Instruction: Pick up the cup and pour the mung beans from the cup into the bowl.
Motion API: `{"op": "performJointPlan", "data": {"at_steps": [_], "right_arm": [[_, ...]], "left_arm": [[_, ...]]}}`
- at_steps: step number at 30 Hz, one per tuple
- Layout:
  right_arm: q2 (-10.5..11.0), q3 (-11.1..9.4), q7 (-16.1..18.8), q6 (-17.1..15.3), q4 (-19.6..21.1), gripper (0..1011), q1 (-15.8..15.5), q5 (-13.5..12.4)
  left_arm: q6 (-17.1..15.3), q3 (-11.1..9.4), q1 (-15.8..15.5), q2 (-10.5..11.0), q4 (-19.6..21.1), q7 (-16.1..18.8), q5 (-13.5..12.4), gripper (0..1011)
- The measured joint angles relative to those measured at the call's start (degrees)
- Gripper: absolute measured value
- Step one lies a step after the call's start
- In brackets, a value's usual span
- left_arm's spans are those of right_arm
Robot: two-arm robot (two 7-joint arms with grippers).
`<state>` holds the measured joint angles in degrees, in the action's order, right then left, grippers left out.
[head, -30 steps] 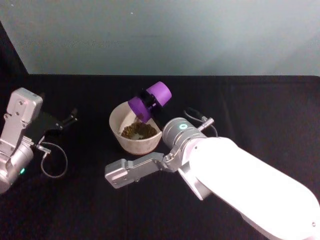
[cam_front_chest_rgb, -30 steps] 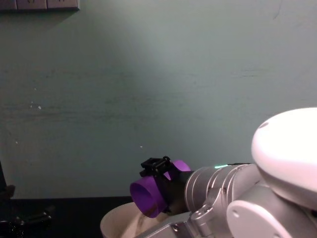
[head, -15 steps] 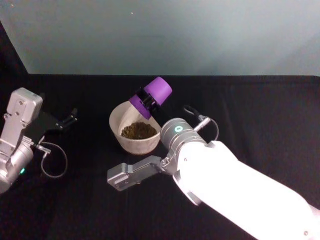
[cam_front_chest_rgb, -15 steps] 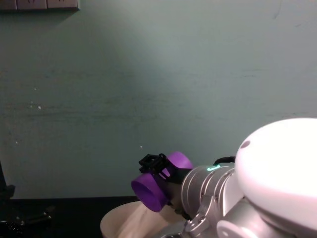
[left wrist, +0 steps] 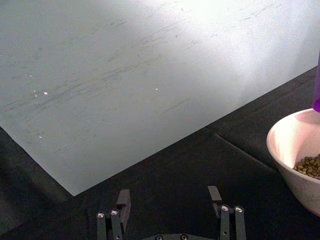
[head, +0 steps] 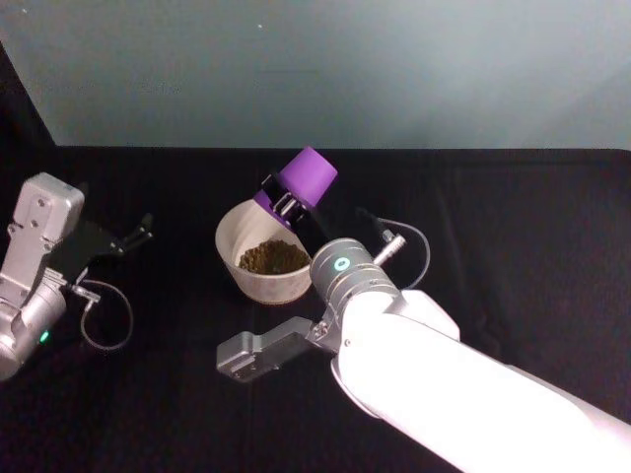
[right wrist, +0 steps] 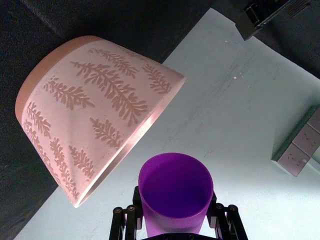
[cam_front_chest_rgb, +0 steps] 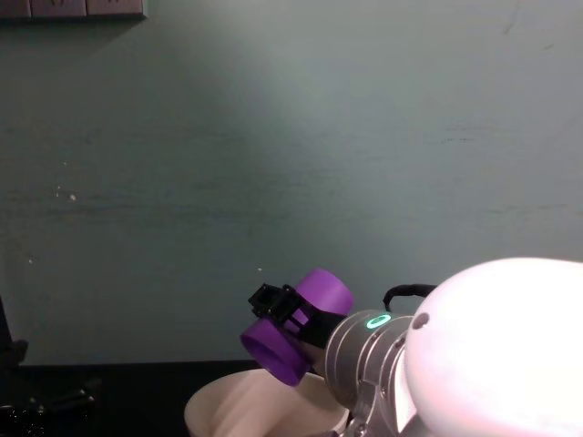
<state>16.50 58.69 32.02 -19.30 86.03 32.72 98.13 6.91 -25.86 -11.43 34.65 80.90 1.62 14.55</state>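
Observation:
The purple cup [head: 306, 179] hangs tipped mouth-down over the far rim of the cream bowl [head: 228, 239], with my right gripper [head: 285, 205] shut on it near its mouth. Mung beans [head: 273, 258] lie in a heap inside the bowl. In the right wrist view the cup [right wrist: 175, 192] looks empty inside, and the bowl [right wrist: 95, 110] shows a fern pattern on its outer wall. From the chest, the cup [cam_front_chest_rgb: 298, 330] sits tilted just above the bowl's rim [cam_front_chest_rgb: 219, 405]. My left gripper [head: 138, 235] rests open at the left, well apart from the bowl [left wrist: 290, 145].
A black cloth covers the table [head: 513, 207], with a pale wall right behind it. A thin cable loop [head: 104, 320] lies by the left arm. The right arm's grey link [head: 264, 351] juts out low in front of the bowl.
The cup has tipped further over, its base swinging upward, and risen slightly above the bowl. The trickle of beans seen a second ago has stopped. The left arm stayed still.

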Motion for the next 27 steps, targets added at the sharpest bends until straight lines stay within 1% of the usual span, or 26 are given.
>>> {"op": "performJointPlan", "data": {"at_steps": [3, 6, 9, 10, 12, 13, 15, 16, 18, 19, 22, 23, 26, 27], "right_arm": [[-0.10, -0.31, -0.12, -0.17, 0.17, 715, -0.37, -0.01], [-0.14, -1.07, -0.87, -0.37, 0.60, 715, -1.00, -0.66], [-0.13, -2.70, -2.32, -1.05, 1.42, 715, -2.17, -2.56], [-0.14, -3.98, -3.34, -1.24, 2.03, 715, -3.01, -4.26], [-0.19, -5.64, -4.51, -1.21, 2.64, 715, -4.00, -6.69], [-0.19, -7.54, -5.84, -1.07, 3.28, 715, -5.03, -9.65], [-0.15, -9.30, -7.22, -0.92, 3.82, 715, -5.99, -13.04], [-0.15, -11.24, -8.60, -0.66, 4.39, 715, -7.00, -16.31], [-0.20, -13.13, -9.92, -0.31, 4.89, 715, -8.00, -19.54], [-0.28, -15.00, -11.13, 0.08, 5.31, 716, -9.03, -22.43], [-0.42, -17.55, -12.74, 0.89, 5.84, 715, -10.32, -26.61], [-0.57, -19.13, -13.67, 1.43, 6.06, 715, -11.19, -29.15], [-0.80, -21.76, -15.09, 2.66, 6.39, 715, -12.49, -33.70], [-1.01, -23.56, -15.77, 3.62, 6.48, 716, -13.27, -36.87]], "left_arm": [[0.00, 0.00, 0.00, 0.00, 0.00, 0.00, 0.00, 1000], [0.00, 0.00, 0.00, 0.00, 0.00, 0.00, 0.00, 1000], [0.00, 0.00, 0.00, 0.00, 0.00, 0.00, 0.00, 1000], [0.00, 0.00, 0.00, 0.00, 0.00, 0.00, 0.00, 1000], [0.00, 0.00, 0.00, 0.00, 0.00, 0.00, 0.00, 1000], [0.00, 0.00, 0.00, 0.00, 0.00, 0.00, 0.00, 1000], [0.00, 0.00, 0.00, 0.00, 0.00, 0.00, 0.00, 1000], [0.00, 0.00, 0.00, 0.00, 0.00, 0.00, 0.00, 1000], [0.00, 0.00, 0.00, 0.00, 0.00, 0.00, 0.00, 1000], [0.00, 0.00, 0.00, 0.00, 0.00, 0.00, 0.00, 1000], [0.00, 0.00, 0.00, 0.00, 0.00, 0.00, 0.00, 1000], [0.00, 0.00, 0.00, 0.00, 0.00, 0.00, 0.00, 1000], [0.00, 0.00, 0.00, 0.00, 0.00, 0.00, 0.00, 1000], [0.00, 0.00, 0.00, 0.00, 0.00, 0.00, 0.00, 1000]]}}
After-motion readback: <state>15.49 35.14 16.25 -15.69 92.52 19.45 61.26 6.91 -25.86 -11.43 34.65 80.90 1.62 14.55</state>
